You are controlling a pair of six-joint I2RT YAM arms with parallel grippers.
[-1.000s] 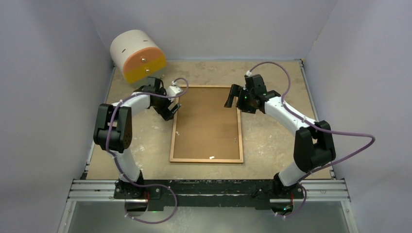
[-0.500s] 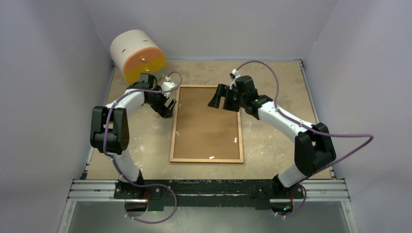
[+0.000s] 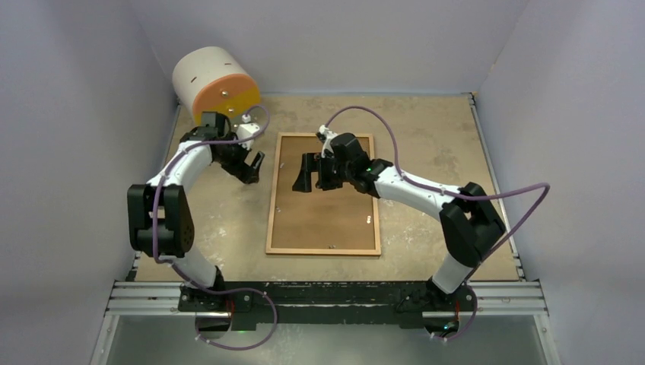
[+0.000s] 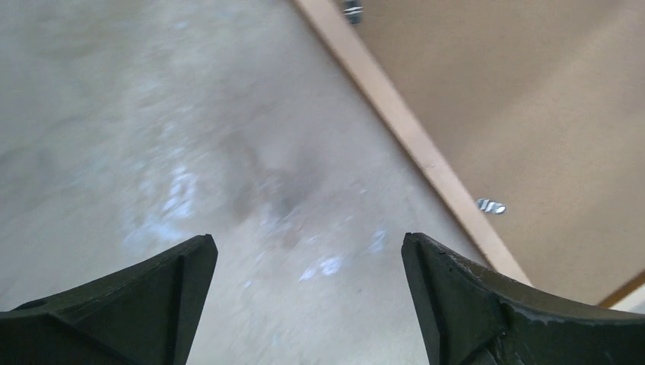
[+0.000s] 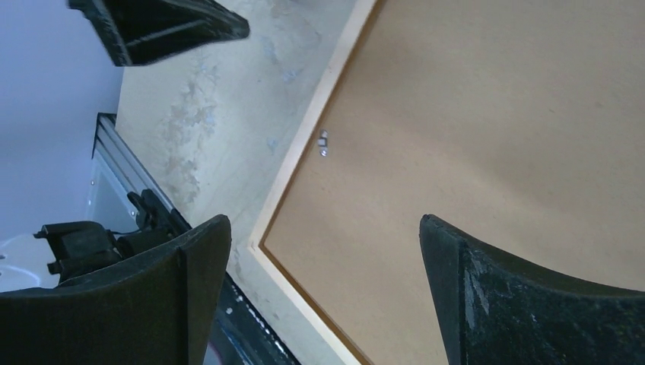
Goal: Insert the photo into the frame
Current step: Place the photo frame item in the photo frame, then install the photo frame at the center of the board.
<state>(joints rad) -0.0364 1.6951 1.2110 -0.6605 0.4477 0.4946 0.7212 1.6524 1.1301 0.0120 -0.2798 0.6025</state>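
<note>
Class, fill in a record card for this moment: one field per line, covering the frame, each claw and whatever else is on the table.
frame: frame lies flat on the table, back side up
backing board: backing board sits inside the frame, small metal tabs at its edges
photo: not visible in any view
left claw: left claw open, empty, over bare table left of the frame
right claw: right claw open, empty, above the board's far half
other: white drum with orange face, far left corner

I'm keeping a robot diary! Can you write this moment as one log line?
left gripper: open, over table beside frame | right gripper: open, above backing board | frame: flat, back up | photo: not visible
</note>
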